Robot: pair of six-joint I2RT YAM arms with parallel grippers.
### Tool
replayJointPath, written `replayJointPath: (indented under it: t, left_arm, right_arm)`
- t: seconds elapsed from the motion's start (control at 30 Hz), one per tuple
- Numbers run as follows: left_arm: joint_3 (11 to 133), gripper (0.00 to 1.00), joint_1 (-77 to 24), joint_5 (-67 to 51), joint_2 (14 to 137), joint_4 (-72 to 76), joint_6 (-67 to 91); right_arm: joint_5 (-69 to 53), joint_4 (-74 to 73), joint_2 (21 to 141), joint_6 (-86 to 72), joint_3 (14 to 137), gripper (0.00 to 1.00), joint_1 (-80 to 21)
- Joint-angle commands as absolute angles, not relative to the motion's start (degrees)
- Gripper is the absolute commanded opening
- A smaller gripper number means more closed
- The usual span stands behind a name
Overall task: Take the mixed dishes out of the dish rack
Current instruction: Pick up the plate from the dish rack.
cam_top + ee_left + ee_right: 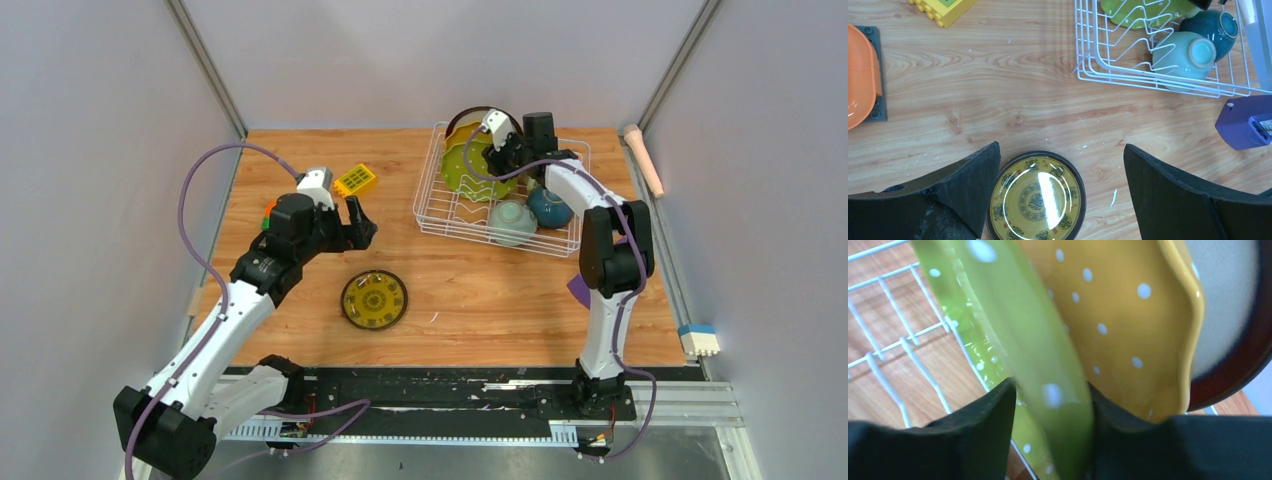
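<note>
The white wire dish rack [440, 215] stands at the back right. In it stand a green dotted plate [468, 168] and a maroon-rimmed plate [470, 115], with a mint bowl [511, 222] and a teal bowl [549, 207] lying beside them. My right gripper [505, 150] is closing on the green plate's rim [1048, 340]. The yellow dotted plate [1128, 315] and the maroon-rimmed plate [1233, 315] stand behind it. The small black yellow-patterned plate [374, 299] lies flat on the table. My left gripper [360, 225] is open and empty above it [1035, 197]. The mug is out of view.
A yellow toy block [355, 181] lies beside the left wrist. An orange thing on a grey base [858, 75] is at the left. A purple object [580, 290] lies near the right arm. A pink stick [645, 160] and a white-blue block [699, 340] lie off the table's right edge.
</note>
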State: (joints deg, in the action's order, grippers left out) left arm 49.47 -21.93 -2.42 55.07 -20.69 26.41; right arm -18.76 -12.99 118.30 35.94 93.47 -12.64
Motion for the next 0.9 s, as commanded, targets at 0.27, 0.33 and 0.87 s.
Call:
replayJointPath:
  t: [0.27,0.33,0.87]
  left_arm:
    - [51.77,1.0,-21.84,-1.61,53.47,-21.74,25.96]
    - [51.65,1.0,-21.84,-1.59,53.2,-22.08,26.27]
    - [48.01,1.0,-21.85,1.75,48.51,-22.98,28.54]
  right_arm:
    - [-21.97,-17.94,114.02,40.69,94.79,0.09,-13.52]
    - [-21.89,-18.09,112.69,41.85,94.25,0.0,-13.53]
    - [-21.43,-12.49,99.75,44.87,90.49,0.0,-15.34]
